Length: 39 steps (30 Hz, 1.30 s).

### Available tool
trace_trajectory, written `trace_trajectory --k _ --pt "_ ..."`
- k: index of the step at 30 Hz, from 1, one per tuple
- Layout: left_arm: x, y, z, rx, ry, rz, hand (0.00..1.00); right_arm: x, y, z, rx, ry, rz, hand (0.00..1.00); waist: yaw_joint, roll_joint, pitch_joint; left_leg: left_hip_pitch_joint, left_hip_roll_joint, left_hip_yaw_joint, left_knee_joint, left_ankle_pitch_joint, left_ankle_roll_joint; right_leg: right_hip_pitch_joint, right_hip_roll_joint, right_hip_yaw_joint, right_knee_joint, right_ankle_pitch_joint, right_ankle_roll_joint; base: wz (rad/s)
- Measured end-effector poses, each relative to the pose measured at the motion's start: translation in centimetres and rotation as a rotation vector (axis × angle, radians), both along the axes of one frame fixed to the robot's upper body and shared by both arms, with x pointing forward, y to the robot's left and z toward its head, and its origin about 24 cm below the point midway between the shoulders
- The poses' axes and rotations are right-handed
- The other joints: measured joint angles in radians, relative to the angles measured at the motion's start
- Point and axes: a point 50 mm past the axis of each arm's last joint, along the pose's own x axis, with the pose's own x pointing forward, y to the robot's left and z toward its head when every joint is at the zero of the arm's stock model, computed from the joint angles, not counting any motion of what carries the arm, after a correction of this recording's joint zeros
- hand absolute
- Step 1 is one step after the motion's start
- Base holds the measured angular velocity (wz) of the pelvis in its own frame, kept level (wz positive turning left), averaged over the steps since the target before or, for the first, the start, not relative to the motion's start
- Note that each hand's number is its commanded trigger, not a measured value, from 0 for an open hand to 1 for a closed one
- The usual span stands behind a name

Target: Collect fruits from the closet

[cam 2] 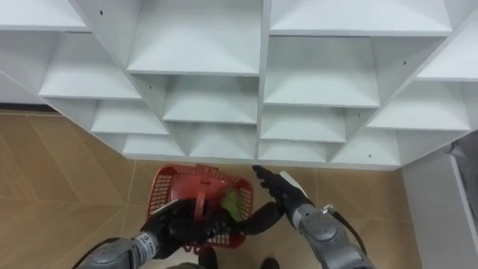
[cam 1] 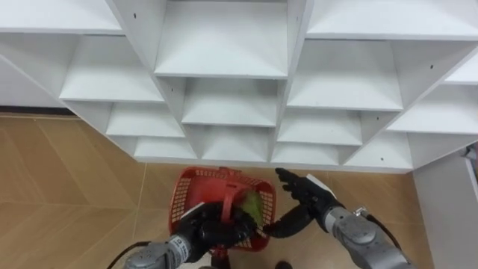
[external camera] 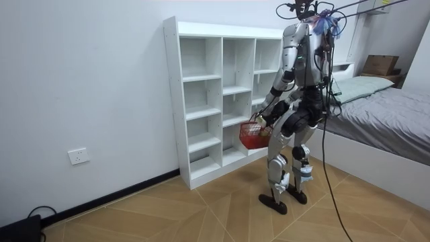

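Robot at the white shelf (cam 1: pixel 224 75), basket (cam 1: pixel 180 200) held low in front.
Left hand (cam 1: pixel 205 232) fingers curl round the basket handle; green fruit (cam 1: pixel 252 205) inside. Right hand (cam 1: pixel 306 190) beside it, fingers spread.

The robot's dark-fingered left hand (cam 1: pixel 211 228) comes in from the lower left on a silver metal forearm and is held low before the body. Its fingers are curled tight round the red handle of a red plastic mesh basket (cam 1: pixel 181 198). The right hand (cam 1: pixel 302 191), equally dark on a silver wrist, reaches in from the lower right, fingers straight and spread, pointing forward, gripping nothing. In the room view both elbows are bent, with the forearms forward at about waist height
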Motion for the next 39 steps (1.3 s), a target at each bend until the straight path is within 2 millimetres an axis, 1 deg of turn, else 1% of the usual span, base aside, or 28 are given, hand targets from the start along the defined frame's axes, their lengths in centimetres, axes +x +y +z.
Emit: trace_trajectory --k 1,3,4,5,6,7,8,9,10,11,13,14,16,17,18,20,21,22,23,24,26,28,30,31,32,33,35,39 --pt "-0.2 0.3 -0.2 0.015 0.006 0.007 1.00 -0.4 -0.2 -0.2 0.001 0.010 -0.013 0.00 0.001 -0.002 -0.0036 0.007 -0.001 0.000 -0.004 0.000 0.000 0.007 0.000 0.000 -0.005 0.000 0.000 0.05" --pt "-1.4 1.8 -1.2 0.082 0.061 0.061 1.00 -2.6 -1.2 -1.5 -0.009 0.057 -0.070 0.00 -0.001 -0.002 -0.0137 0.054 -0.011 -0.007 -0.032 0.004 -0.003 0.054 -0.001 -0.007 -0.032 0.000 0.005 0.08" --pt "-1.7 2.2 -1.4 0.102 0.071 0.070 1.00 -3.1 -1.5 -1.8 -0.018 0.070 -0.082 0.00 0.000 -0.003 -0.0166 0.062 -0.012 -0.006 -0.038 0.004 -0.003 0.061 -0.001 -0.005 -0.035 -0.001 0.007 0.05" --pt "-2.3 3.0 -1.8 0.142 0.084 0.083 1.00 -4.0 -2.1 -2.4 -0.035 0.101 -0.109 0.00 -0.001 -0.004 -0.0174 0.087 -0.015 -0.006 -0.056 0.005 -0.005 0.086 0.000 -0.005 -0.051 0.000 0.009 0.00" --pt "-3.2 3.7 -2.2 0.176 0.101 0.107 1.00 -5.2 -2.8 -3.0 -0.050 0.139 -0.140 0.00 0.000 -0.006 -0.0200 0.118 -0.018 -0.006 -0.075 0.006 -0.007 0.116 0.001 -0.007 -0.072 0.001 0.011 0.00" --pt "-3.7 4.1 -2.4 0.191 0.111 0.121 1.00 -5.8 -3.1 -3.3 -0.054 0.159 -0.157 0.00 0.000 -0.009 -0.0229 0.134 -0.020 -0.006 -0.085 0.007 -0.008 0.131 0.002 -0.007 -0.081 0.001 0.012 0.00" --pt "-4.8 4.7 -2.8 0.218 0.137 0.146 1.00 -7.0 -3.8 -3.8 -0.066 0.197 -0.189 0.00 0.000 -0.012 -0.0297 0.164 -0.022 -0.005 -0.103 0.008 -0.009 0.163 0.006 -0.006 -0.104 0.003 0.015 0.00" --pt "-5.8 5.3 -3.2 0.248 0.164 0.170 1.00 -8.0 -4.3 -4.2 -0.074 0.225 -0.223 0.00 0.002 -0.015 -0.0323 0.194 -0.025 -0.005 -0.123 0.009 -0.011 0.193 0.009 -0.006 -0.125 0.005 0.018 0.00" --pt "-6.3 5.6 -3.4 0.262 0.179 0.184 1.00 -8.4 -4.6 -4.4 -0.076 0.236 -0.240 0.00 0.002 -0.017 -0.0334 0.207 -0.027 -0.005 -0.130 0.009 -0.011 0.208 0.010 -0.006 -0.136 0.006 0.019 0.00" --pt "-7.2 6.1 -3.6 0.281 0.203 0.219 1.00 -9.3 -5.0 -4.7 -0.081 0.257 -0.276 0.00 0.001 -0.022 -0.0355 0.230 -0.030 -0.007 -0.144 0.008 -0.013 0.232 0.012 -0.006 -0.150 0.006 0.020 0.05" --pt "-9.0 7.1 -4.1 0.330 0.257 0.271 1.00 -11.2 -5.9 -5.2 -0.097 0.306 -0.343 0.00 -0.010 -0.030 -0.0374 0.281 -0.035 -0.016 -0.175 0.009 -0.015 0.287 0.013 -0.009 -0.179 0.003 0.026 0.11" --pt "-9.6 7.4 -4.3 0.340 0.271 0.292 1.00 -11.6 -6.1 -5.3 -0.098 0.316 -0.362 0.00 -0.013 -0.031 -0.0368 0.294 -0.037 -0.018 -0.182 0.008 -0.016 0.302 0.013 -0.010 -0.190 0.003 0.028 0.08" --pt "-11.7 8.5 -4.6 0.381 0.323 0.372 1.00 -13.5 -6.7 -5.9 -0.118 0.359 -0.442 0.00 -0.020 -0.037 -0.0356 0.346 -0.047 -0.021 -0.204 0.004 -0.021 0.353 0.016 -0.011 -0.223 0.003 0.033 0.02" --pt "-12.0 8.7 -4.7 0.390 0.333 0.386 1.00 -13.9 -6.8 -6.0 -0.124 0.369 -0.459 0.00 -0.020 -0.037 -0.0359 0.352 -0.047 -0.022 -0.205 0.001 -0.021 0.362 0.017 -0.011 -0.226 0.002 0.034 0.00" --pt "-12.5 9.0 -4.7 0.404 0.349 0.409 1.00 -14.6 -7.0 -6.2 -0.135 0.389 -0.479 0.00 -0.020 -0.039 -0.0336 0.364 -0.046 -0.024 -0.209 -0.001 -0.022 0.375 0.017 -0.011 -0.228 0.001 0.036 0.00" --pt "-12.9 9.2 -4.8 0.420 0.363 0.431 1.00 -15.2 -7.2 -6.3 -0.132 0.404 -0.512 0.00 -0.020 -0.041 -0.0323 0.372 -0.046 -0.022 -0.217 -0.001 -0.022 0.378 0.016 -0.009 -0.230 0.001 0.037 -0.02" --pt "-13.3 9.4 -4.8 0.428 0.373 0.447 1.00 -15.8 -7.3 -6.4 -0.128 0.421 -0.539 0.00 -0.020 -0.041 -0.0291 0.383 -0.047 -0.020 -0.223 -0.002 -0.022 0.390 0.017 -0.007 -0.241 0.002 0.039 -0.05" --pt "-13.4 9.4 -4.9 0.433 0.378 0.451 1.00 -15.9 -7.4 -6.4 -0.122 0.423 -0.552 0.00 -0.019 -0.042 -0.0293 0.387 -0.047 -0.019 -0.224 -0.002 -0.022 0.393 0.017 -0.006 -0.241 0.002 0.039 -0.04" --pt "-13.6 9.5 -4.9 0.439 0.386 0.461 1.00 -16.2 -7.4 -6.4 -0.119 0.432 -0.566 0.00 -0.018 -0.042 -0.0225 0.401 -0.049 -0.019 -0.226 -0.006 -0.023 0.408 0.016 -0.007 -0.246 0.001 0.041 0.00" --pt "-13.9 9.6 -4.9 0.440 0.395 0.480 1.00 -16.6 -7.5 -6.5 -0.116 0.444 -0.578 0.00 -0.018 -0.042 -0.0213 0.412 -0.049 -0.018 -0.226 -0.009 -0.024 0.424 0.018 -0.007 -0.258 0.002 0.042 -0.03" --pt "-14.1 9.7 -5.0 0.436 0.403 0.528 1.00 -17.2 -7.5 -6.6 -0.099 0.460 -0.615 0.00 -0.018 -0.042 -0.0214 0.426 -0.049 -0.017 -0.226 -0.015 -0.025 0.438 0.020 -0.005 -0.260 0.001 0.044 -0.03" --pt "-14.5 9.8 -5.0 0.427 0.414 0.571 1.00 -17.6 -7.3 -6.8 -0.080 0.480 -0.649 0.00 -0.014 -0.041 -0.0222 0.435 -0.050 -0.016 -0.226 -0.020 -0.026 0.444 0.027 0.007 -0.260 0.000 0.044 -0.10" --pt "-14.9 9.7 -5.1 0.420 0.429 0.592 1.00 -18.0 -7.1 -6.9 -0.055 0.491 -0.700 0.00 -0.018 -0.042 -0.0218 0.443 -0.050 -0.017 -0.226 -0.021 -0.027 0.454 0.027 0.006 -0.262 0.000 0.044 -0.02" --pt "-15.1 9.6 -5.1 0.412 0.437 0.609 1.00 -18.5 -7.0 -7.1 -0.038 0.512 -0.742 0.00 -0.020 -0.042 -0.0223 0.454 -0.050 -0.017 -0.226 -0.023 -0.027 0.467 0.027 0.005 -0.265 -0.001 0.045 0.00" --pt "-15.2 9.5 -5.2 0.410 0.443 0.612 1.00 -18.8 -7.0 -7.1 -0.033 0.523 -0.755 0.00 -0.021 -0.039 -0.0214 0.460 -0.050 -0.017 -0.226 -0.026 -0.027 0.474 0.028 0.004 -0.270 -0.001 0.045 0.00" --pt "-15.6 9.4 -5.3 0.404 0.459 0.622 1.00 -19.3 -7.0 -7.2 -0.025 0.553 -0.785 0.00 -0.021 -0.039 -0.0220 0.470 -0.050 -0.017 -0.226 -0.029 -0.027 0.486 0.029 0.005 -0.272 -0.002 0.046 0.00" --pt "-16.1 9.3 -5.4 0.399 0.485 0.635 1.00 -19.8 -7.0 -7.3 -0.014 0.577 -0.816 0.00 -0.021 -0.036 -0.0267 0.477 -0.050 -0.018 -0.223 -0.033 -0.027 0.494 0.029 0.006 -0.274 -0.003 0.047 0.00" --pt "-16.9 9.1 -5.6 0.397 0.530 0.643 1.00 -20.3 -7.0 -7.4 0.000 0.607 -0.843 0.00 -0.022 -0.036 -0.0274 0.483 -0.051 -0.018 -0.223 -0.034 -0.027 0.501 0.030 0.007 -0.273 -0.003 0.048 0.00"
